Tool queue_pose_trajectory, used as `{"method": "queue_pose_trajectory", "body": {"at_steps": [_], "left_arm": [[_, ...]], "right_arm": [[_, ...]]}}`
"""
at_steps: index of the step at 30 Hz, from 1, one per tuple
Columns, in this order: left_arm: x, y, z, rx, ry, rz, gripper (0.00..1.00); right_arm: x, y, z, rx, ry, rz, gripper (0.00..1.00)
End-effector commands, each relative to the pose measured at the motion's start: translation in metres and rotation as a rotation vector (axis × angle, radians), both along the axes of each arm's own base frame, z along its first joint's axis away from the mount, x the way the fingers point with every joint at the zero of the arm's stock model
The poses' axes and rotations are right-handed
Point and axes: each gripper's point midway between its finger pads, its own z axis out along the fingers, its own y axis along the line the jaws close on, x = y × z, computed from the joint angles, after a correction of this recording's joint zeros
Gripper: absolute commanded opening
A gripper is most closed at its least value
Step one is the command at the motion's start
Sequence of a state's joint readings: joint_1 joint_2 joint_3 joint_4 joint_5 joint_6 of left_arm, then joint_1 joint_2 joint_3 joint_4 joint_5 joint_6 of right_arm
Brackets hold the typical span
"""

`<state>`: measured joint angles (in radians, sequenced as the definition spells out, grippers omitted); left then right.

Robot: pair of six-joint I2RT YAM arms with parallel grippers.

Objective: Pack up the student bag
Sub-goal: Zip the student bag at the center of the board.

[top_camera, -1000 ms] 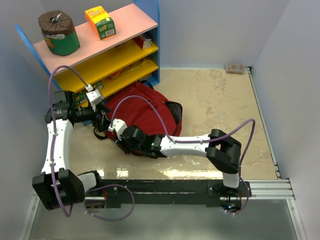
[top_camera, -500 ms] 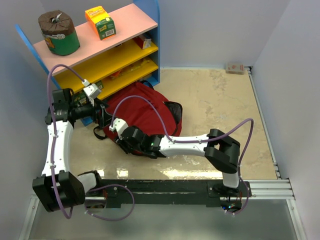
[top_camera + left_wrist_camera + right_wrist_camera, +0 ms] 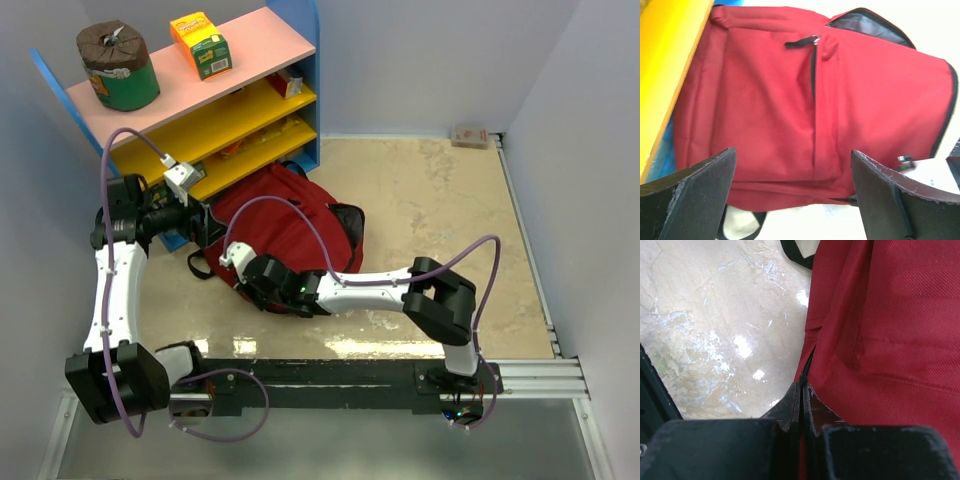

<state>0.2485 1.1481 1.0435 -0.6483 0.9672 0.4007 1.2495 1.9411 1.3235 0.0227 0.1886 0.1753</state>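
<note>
The dark-red student bag (image 3: 290,222) lies on the marble floor beside the shelf. It fills the left wrist view (image 3: 790,95), where its front pocket zipper is shut and the main opening gapes at the top right. My left gripper (image 3: 205,225) is open and empty and hovers over the bag's left end (image 3: 792,200). My right gripper (image 3: 247,287) is at the bag's near left edge. In the right wrist view it (image 3: 802,388) is shut on a black zipper pull (image 3: 803,380) on the bag's seam (image 3: 890,330).
A blue shelf unit (image 3: 225,110) with a pink top and yellow shelves stands just behind the bag. On top are a green roll (image 3: 118,65) and an orange carton (image 3: 200,44). A small box (image 3: 470,136) lies at the far right wall. A black bag strap (image 3: 200,268) lies on the floor.
My left gripper has drawn back a little toward the shelf. My right gripper has come down slightly at the bag's near edge and just shut on the zipper pull.
</note>
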Motion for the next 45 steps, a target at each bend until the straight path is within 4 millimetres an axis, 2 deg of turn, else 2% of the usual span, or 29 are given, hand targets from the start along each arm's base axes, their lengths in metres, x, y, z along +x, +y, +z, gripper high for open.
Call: {"method": "queue_pose_trajectory", "body": {"at_steps": [1, 4, 5, 6, 7, 8, 9, 10, 14, 17, 18, 20, 21, 22, 23, 24, 25, 28, 32, 33, 36, 38, 42, 45], "left_arm": [[-0.001, 0.007, -0.006, 0.060, -0.036, 0.015, 1.00], [-0.016, 0.001, -0.021, 0.104, -0.050, -0.090, 0.94], [-0.019, 0.001, -0.024, 0.147, -0.097, -0.143, 0.88], [-0.030, -0.003, -0.031, 0.146, -0.074, -0.183, 0.84], [-0.037, -0.007, -0.035, 0.143, -0.080, -0.220, 0.82], [-0.040, -0.007, -0.038, 0.184, -0.132, -0.276, 0.79], [-0.052, -0.011, -0.044, 0.174, -0.100, -0.313, 0.79], [-0.057, -0.013, -0.048, 0.175, -0.100, -0.337, 0.79], [-0.076, -0.019, -0.068, 0.222, -0.111, -0.459, 0.81], [-0.095, -0.039, -0.074, 0.185, -0.099, -0.542, 0.89], [-0.097, -0.055, -0.071, 0.199, -0.147, -0.599, 0.90], [-0.104, -0.070, -0.073, 0.167, -0.114, -0.583, 0.92], [-0.095, -0.084, -0.060, 0.187, -0.245, -0.603, 0.92], [-0.098, -0.088, -0.068, 0.173, -0.235, -0.592, 0.92], [-0.099, -0.093, -0.069, 0.157, -0.221, -0.574, 0.92], [-0.098, -0.104, -0.065, 0.165, -0.285, -0.606, 0.92], [-0.098, -0.106, -0.073, 0.187, -0.270, -0.609, 0.90], [-0.094, -0.115, -0.080, 0.198, -0.233, -0.637, 0.84], [-0.088, -0.121, -0.094, 0.280, -0.240, -0.685, 0.82], [-0.092, -0.125, -0.103, 0.285, -0.199, -0.717, 0.80], [-0.096, -0.134, -0.114, 0.320, -0.184, -0.769, 0.71], [-0.098, -0.140, -0.114, 0.308, -0.163, -0.779, 0.62], [-0.101, -0.153, -0.118, 0.302, -0.142, -0.810, 0.56], [-0.093, -0.155, -0.124, 0.334, -0.162, -0.801, 0.41]], "right_arm": [[-0.001, -0.008, 0.053, 0.101, -0.031, -0.025, 0.00], [-0.003, -0.022, 0.079, 0.163, -0.039, -0.049, 0.00], [-0.004, -0.025, 0.082, 0.176, -0.030, -0.062, 0.00], [-0.006, -0.033, 0.077, 0.169, -0.021, -0.069, 0.00], [-0.006, -0.039, 0.089, 0.195, -0.027, -0.084, 0.00], [-0.007, -0.042, 0.090, 0.208, -0.020, -0.097, 0.00], [-0.008, -0.048, 0.087, 0.204, -0.015, -0.108, 0.00], [-0.007, -0.053, 0.093, 0.220, -0.022, -0.124, 0.00], [-0.008, -0.061, 0.097, 0.243, -0.009, -0.154, 0.00], [-0.006, -0.065, 0.103, 0.254, -0.014, -0.176, 0.00], [-0.006, -0.066, 0.106, 0.259, -0.017, -0.177, 0.00], [-0.005, -0.069, 0.108, 0.255, -0.020, -0.190, 0.00], [-0.002, -0.071, 0.116, 0.267, -0.031, -0.208, 0.00], [-0.002, -0.073, 0.118, 0.269, -0.032, -0.213, 0.00], [-0.001, -0.076, 0.120, 0.274, -0.032, -0.226, 0.00], [-0.001, -0.081, 0.123, 0.282, -0.037, -0.238, 0.00], [-0.001, -0.084, 0.124, 0.285, -0.037, -0.247, 0.00], [-0.001, -0.094, 0.121, 0.298, -0.028, -0.284, 0.00], [-0.001, -0.100, 0.119, 0.321, -0.005, -0.315, 0.00], [-0.002, -0.102, 0.116, 0.321, 0.000, -0.322, 0.00], [-0.003, -0.106, 0.115, 0.334, 0.008, -0.334, 0.00], [-0.003, -0.109, 0.116, 0.343, 0.011, -0.342, 0.00], [-0.002, -0.116, 0.112, 0.339, 0.011, -0.367, 0.00], [-0.004, -0.121, 0.107, 0.345, 0.028, -0.381, 0.00]]}}
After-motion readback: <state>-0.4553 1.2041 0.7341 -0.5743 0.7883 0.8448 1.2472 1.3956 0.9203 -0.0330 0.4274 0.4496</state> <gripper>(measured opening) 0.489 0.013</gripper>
